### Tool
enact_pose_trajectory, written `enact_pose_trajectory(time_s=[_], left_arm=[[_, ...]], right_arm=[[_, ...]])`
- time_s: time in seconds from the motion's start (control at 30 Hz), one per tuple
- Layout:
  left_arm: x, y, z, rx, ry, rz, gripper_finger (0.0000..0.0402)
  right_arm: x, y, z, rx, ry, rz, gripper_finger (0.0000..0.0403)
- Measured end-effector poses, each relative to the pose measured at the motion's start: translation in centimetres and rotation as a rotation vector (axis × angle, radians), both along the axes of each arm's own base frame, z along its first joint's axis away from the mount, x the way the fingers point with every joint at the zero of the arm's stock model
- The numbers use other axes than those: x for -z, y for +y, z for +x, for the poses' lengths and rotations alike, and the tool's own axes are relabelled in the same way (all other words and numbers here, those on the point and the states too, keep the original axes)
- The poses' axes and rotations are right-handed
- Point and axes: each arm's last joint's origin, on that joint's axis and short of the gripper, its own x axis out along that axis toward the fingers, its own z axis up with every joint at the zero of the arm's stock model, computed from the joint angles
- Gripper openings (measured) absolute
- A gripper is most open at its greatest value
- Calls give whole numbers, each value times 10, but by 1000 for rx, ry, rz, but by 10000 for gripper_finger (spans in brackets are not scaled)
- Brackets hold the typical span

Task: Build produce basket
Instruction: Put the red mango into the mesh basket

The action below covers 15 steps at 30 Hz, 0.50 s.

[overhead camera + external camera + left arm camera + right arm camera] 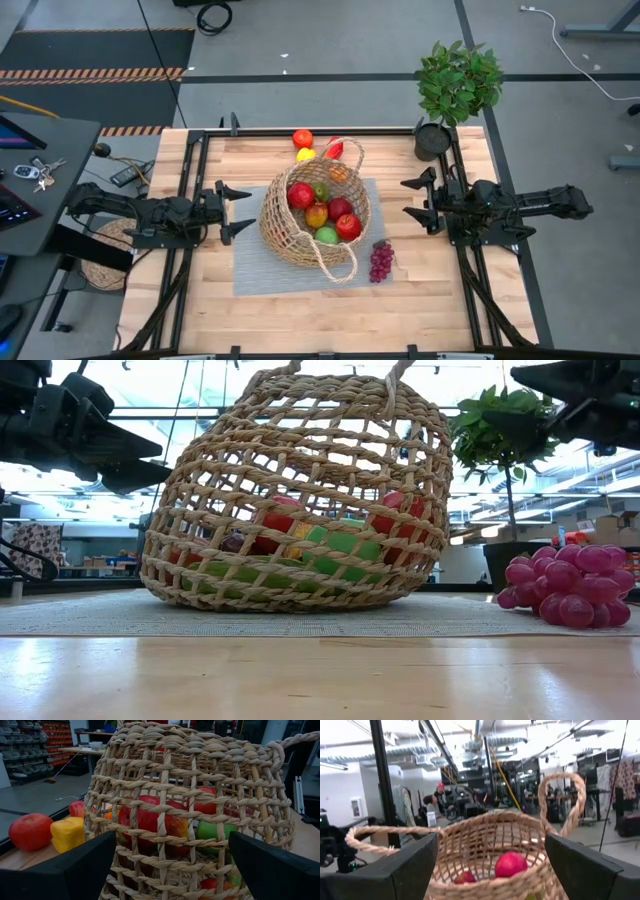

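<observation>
The tan woven basket stands on a grey mat at the table's middle. Several pieces of produce lie in it: red apples, a green apple and an orange piece. Purple grapes lie on the mat to the basket's near right. A red fruit, a yellow bell pepper and a red piece lie behind the basket. My left gripper is open and level, just left of the basket. My right gripper is open and stands clear to its right.
A potted green plant stands at the table's far right corner. A flat round woven mat lies off the table's left edge under the left arm. Bare wood stretches along the near edge.
</observation>
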Motion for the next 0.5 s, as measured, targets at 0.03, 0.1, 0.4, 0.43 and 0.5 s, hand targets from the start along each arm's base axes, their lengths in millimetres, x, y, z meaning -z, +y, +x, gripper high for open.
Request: enact_pose_trajectory(time_s=[0.03, 0.1, 0.4, 0.43, 0.5], left_arm=[[0, 0, 0, 0, 0, 0, 394], [0, 0, 0, 0, 0, 0, 394], [0, 0, 0, 0, 0, 0, 394], [0, 0, 0, 0, 0, 0, 394], [0, 0, 0, 0, 0, 0, 394]], right_arm=[[1, 0, 0, 0, 10, 2, 370], [3, -1, 1, 23, 30, 8, 370], [0, -12, 1, 336, 132, 98, 362], [-3, -15, 2, 373, 172, 110, 357], [-6, -20, 4, 426, 258, 134, 348]])
